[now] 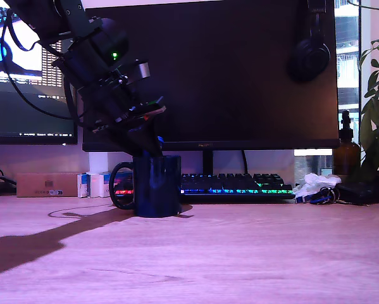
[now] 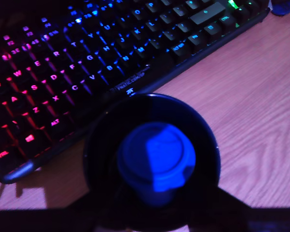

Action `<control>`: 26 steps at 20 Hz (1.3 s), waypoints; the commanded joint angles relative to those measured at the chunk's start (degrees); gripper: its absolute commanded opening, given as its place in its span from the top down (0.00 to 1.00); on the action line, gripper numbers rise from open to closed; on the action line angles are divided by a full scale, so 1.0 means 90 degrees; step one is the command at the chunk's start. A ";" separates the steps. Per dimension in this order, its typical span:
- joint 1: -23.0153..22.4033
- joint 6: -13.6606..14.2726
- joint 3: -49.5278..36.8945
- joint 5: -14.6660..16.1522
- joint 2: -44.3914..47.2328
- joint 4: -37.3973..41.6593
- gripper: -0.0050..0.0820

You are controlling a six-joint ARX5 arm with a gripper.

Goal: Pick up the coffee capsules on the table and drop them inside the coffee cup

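Nearest the wrist camera, the gripper point(image 2: 157, 205) shows only as two dark fingers at the frame's edge, with the bright blue tapered plastic coffee capsule point(image 2: 156, 162) seated between them; the jaws appear to be pinching it, though the contact itself is lost in shadow. Directly beneath the capsule lies the round mouth of the dark navy glossy coffee cup point(image 2: 99, 135), so the pod hangs centred over the opening, and in the exterior view a sliver of blue sits just above the cup's rim. I judge the first capsule to be carried and aligned, with only its release left. The cream-white capsule is visible in neither view, and whether it is already inside the cup cannot be told. Beyond the cup runs the black keyboard with rainbow-lit keys point(image 2: 62, 63), and behind that a large dark monitor point(image 1: 240, 76) on the wooden table point(image 1: 240, 253).
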 commanded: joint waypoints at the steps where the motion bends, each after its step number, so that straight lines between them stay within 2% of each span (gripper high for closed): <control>1: 0.0010 0.0032 0.0046 0.0000 0.0058 0.0012 0.77; 11: 0.0090 0.0027 0.0049 0.0000 0.0058 0.0051 0.77; 12: 0.0107 0.0027 0.0049 0.0002 0.0058 0.0049 0.75; 13: 0.0114 0.0010 0.0058 0.0002 0.0058 0.0034 0.65; 15: 0.0155 0.0007 0.0107 0.0005 0.0058 -0.0044 0.29; 16: 0.0185 0.0010 0.0168 0.0005 0.0056 -0.0134 0.18; 17: 0.0204 0.0017 0.0223 0.0049 0.0056 -0.0223 0.16; 19: 0.0245 0.0005 0.0333 0.0325 0.0044 -0.0367 0.16; 21: 0.0272 -0.0019 0.0420 0.0408 0.0029 -0.0612 0.18; 22: 0.0272 -0.0044 0.0427 0.0447 0.0007 -0.0724 0.22; 24: 0.0272 -0.0044 0.0427 0.0580 -0.0066 -0.1010 0.42; 26: 0.0272 -0.0041 0.0427 0.0998 -0.0189 -0.1098 0.67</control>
